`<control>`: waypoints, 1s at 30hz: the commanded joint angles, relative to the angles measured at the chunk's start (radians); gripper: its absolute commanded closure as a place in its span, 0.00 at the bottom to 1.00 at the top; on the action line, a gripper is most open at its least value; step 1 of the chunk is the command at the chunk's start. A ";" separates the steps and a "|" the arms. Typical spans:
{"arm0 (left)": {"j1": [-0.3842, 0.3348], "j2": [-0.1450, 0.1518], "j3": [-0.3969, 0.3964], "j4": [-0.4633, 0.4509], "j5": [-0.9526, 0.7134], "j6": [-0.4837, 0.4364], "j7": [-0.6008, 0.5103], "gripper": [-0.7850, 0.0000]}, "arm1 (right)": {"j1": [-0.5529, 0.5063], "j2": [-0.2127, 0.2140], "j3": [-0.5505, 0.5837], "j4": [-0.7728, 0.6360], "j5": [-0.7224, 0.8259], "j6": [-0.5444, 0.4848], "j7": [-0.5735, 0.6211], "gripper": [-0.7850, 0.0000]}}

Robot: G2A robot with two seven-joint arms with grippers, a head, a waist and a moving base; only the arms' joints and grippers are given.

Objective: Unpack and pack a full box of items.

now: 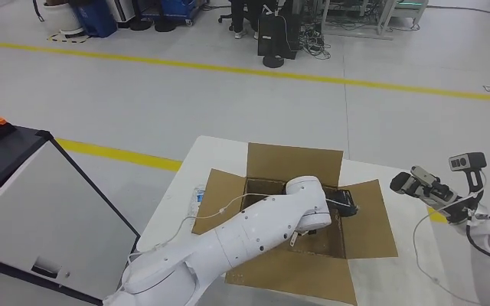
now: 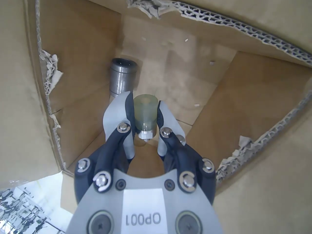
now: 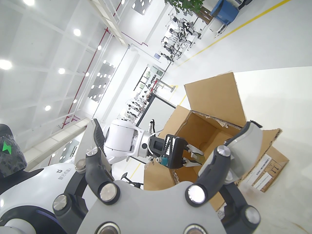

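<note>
An open cardboard box (image 1: 367,229) stands on the white table (image 1: 429,283), also seen as the box (image 3: 202,127) from the right wrist. My left gripper (image 2: 145,109) is inside the box (image 2: 80,49), shut on a pale green translucent cylinder (image 2: 145,113) with a metal bolt end, held above the box floor. A grey metal cylindrical sleeve (image 2: 121,76) lies on the box floor against the wall, just beyond the gripper. The left gripper (image 3: 195,155) holds the green piece inside the box. My right gripper (image 3: 170,132) is open, raised off to the table's right side (image 1: 429,187).
The box flaps (image 1: 295,161) are folded outward, with torn corrugated edges (image 2: 151,5). A small packet (image 1: 198,195) lies on the table left of the box. A dark-framed cabinet (image 1: 46,214) stands left of the table.
</note>
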 commanded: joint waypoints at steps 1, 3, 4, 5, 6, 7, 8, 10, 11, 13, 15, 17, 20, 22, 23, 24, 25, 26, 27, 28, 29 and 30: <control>0.000 0.000 0.000 0.000 0.000 0.000 0.000 1.00 | 0.000 0.000 0.000 0.000 0.000 0.000 0.000 0.00; 0.000 0.000 0.000 0.000 0.000 0.000 0.000 1.00 | 0.000 0.000 0.000 0.000 0.000 0.000 0.000 0.00; 0.000 0.000 0.000 0.000 0.000 0.000 0.000 1.00 | 0.000 0.000 0.000 0.000 0.000 0.000 0.000 0.00; 0.000 0.000 0.000 0.000 0.000 0.000 0.000 1.00 | 0.000 0.000 0.000 0.000 0.000 0.000 0.000 0.00; 0.000 0.000 0.000 0.000 0.000 0.000 0.000 1.00 | 0.000 0.000 0.000 0.000 0.000 0.000 0.000 0.00; 0.000 0.000 0.000 0.000 0.000 0.000 0.000 1.00 | 0.000 0.000 0.000 0.000 0.000 0.000 0.000 0.00; 0.002 0.000 -0.001 0.000 0.001 0.001 0.007 1.00 | 0.000 0.000 0.000 0.000 0.000 0.000 0.000 0.00; 0.010 0.003 -0.001 -0.009 0.018 0.006 0.005 1.00 | 0.000 0.000 0.000 0.000 0.000 0.000 0.000 0.00; 0.010 0.004 -0.001 -0.023 0.034 0.025 -0.009 1.00 | 0.000 0.000 0.000 0.000 0.000 0.000 0.000 0.00; 0.016 0.007 -0.009 -0.064 0.047 0.056 -0.035 1.00 | 0.000 0.000 0.000 0.000 0.000 0.000 0.000 0.00; 0.022 0.014 -0.023 -0.102 0.066 0.089 -0.068 1.00 | 0.000 0.000 0.000 0.000 0.000 0.000 0.000 0.00; 0.035 0.023 -0.045 -0.145 0.074 0.112 -0.088 1.00 | 0.000 0.000 0.000 0.000 0.000 0.000 0.000 0.00; 0.066 0.041 -0.083 -0.225 0.084 0.134 -0.128 1.00 | 0.000 0.000 0.000 0.000 0.000 0.000 0.000 0.00; 0.099 0.058 -0.121 -0.293 0.081 0.135 -0.131 1.00 | 0.000 0.000 0.000 0.000 0.000 0.000 0.000 0.00; 0.119 0.067 -0.140 -0.324 0.084 0.138 -0.135 1.00 | 0.000 0.000 0.000 0.000 0.000 0.000 0.000 0.00; 0.138 0.077 -0.160 -0.354 0.097 0.142 -0.145 1.00 | 0.000 0.000 0.000 0.000 0.000 0.000 0.000 0.00; 0.163 0.090 -0.182 -0.394 0.121 0.149 -0.169 1.00 | 0.000 0.000 0.000 0.000 0.000 0.000 0.000 0.00; 0.176 0.096 -0.194 -0.415 0.130 0.153 -0.179 1.00 | 0.000 0.000 0.000 0.000 0.000 0.000 0.000 0.00; 0.197 0.105 -0.213 -0.446 0.142 0.164 -0.192 1.00 | 0.000 0.000 0.000 0.000 0.000 0.000 0.000 0.00; 0.220 0.113 -0.232 -0.480 0.141 0.168 -0.203 1.00 | 0.000 0.000 0.000 0.000 0.000 0.000 0.000 0.00; 0.241 0.120 -0.253 -0.510 0.145 0.177 -0.216 1.00 | 0.000 0.000 0.000 0.000 0.000 0.000 0.000 0.00; 0.262 0.128 -0.272 -0.528 0.153 0.197 -0.228 1.00 | 0.000 0.000 0.000 0.000 0.000 0.000 0.000 0.00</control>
